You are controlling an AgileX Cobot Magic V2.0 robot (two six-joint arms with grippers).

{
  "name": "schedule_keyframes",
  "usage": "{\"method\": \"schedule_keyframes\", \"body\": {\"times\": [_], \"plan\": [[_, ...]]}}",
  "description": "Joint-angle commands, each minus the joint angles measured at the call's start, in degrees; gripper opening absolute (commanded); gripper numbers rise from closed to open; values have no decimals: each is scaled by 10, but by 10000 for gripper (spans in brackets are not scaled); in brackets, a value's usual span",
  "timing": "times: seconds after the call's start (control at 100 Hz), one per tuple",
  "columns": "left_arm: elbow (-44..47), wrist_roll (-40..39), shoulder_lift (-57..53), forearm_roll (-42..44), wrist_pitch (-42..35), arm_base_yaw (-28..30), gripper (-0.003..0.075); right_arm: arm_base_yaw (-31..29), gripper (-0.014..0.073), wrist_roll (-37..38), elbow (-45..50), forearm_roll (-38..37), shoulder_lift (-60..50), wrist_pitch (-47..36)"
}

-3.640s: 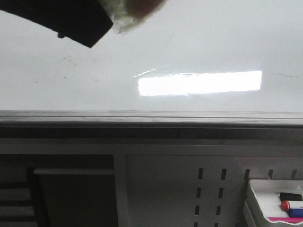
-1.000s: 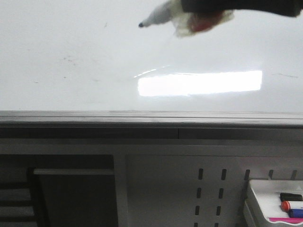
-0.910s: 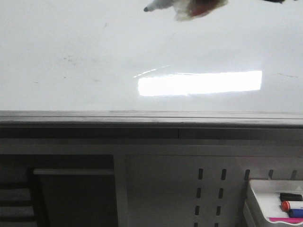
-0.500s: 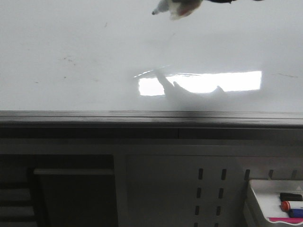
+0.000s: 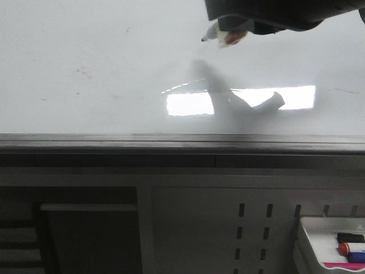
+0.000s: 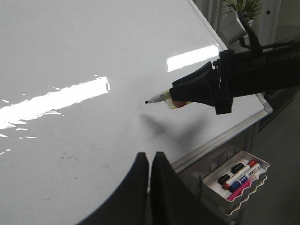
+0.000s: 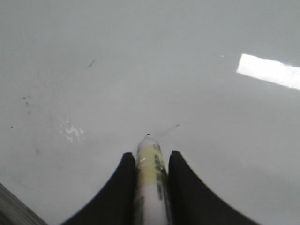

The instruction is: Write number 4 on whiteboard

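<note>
The whiteboard [image 5: 85, 63] fills the upper front view, glossy white with faint grey smudges. No number 4 shows on it in any view. My right gripper [image 5: 231, 25] reaches in from the top right, shut on a white marker [image 5: 219, 33] with yellowish tape, its black tip pointing left. In the left wrist view the marker [image 6: 161, 97] hovers over the whiteboard [image 6: 70, 42], its shadow just below the tip. The right wrist view shows the fingers clamping the marker [image 7: 150, 178], held by the right gripper [image 7: 149, 161]. My left gripper [image 6: 150, 157] is shut on nothing, near the board's lower edge.
A grey metal edge [image 5: 171, 140] bounds the board. Beyond it hangs a grey perforated panel [image 5: 251, 228] with a white tray [image 5: 311, 228] of spare markers, which the left wrist view shows too, the tray [image 6: 260, 164]. A bright light reflection [image 5: 188, 105] lies on the board.
The right gripper with the marker has moved right and down in the front view. Its shadow now falls across the light reflection, larger than before.
</note>
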Motion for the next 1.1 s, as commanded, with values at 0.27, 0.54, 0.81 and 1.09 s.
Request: {"method": "schedule_keyframes", "body": {"times": [0.27,0.54,0.81,1.09], "plan": [[-15,-6,5,-17,-20,2,-20,-28,-46,-2,-21,-3,5,-27],[-15,-6,5,-17,-20,2,-20,-32,-46,-2,-21,-2,10,20],[-15,-6,5,-17,-21,2,-20,-32,-46,-2,-22,-2,17,104],[-15,-6,5,-17,-21,2,-20,-31,-46,-2,-22,-2,30,127]]}}
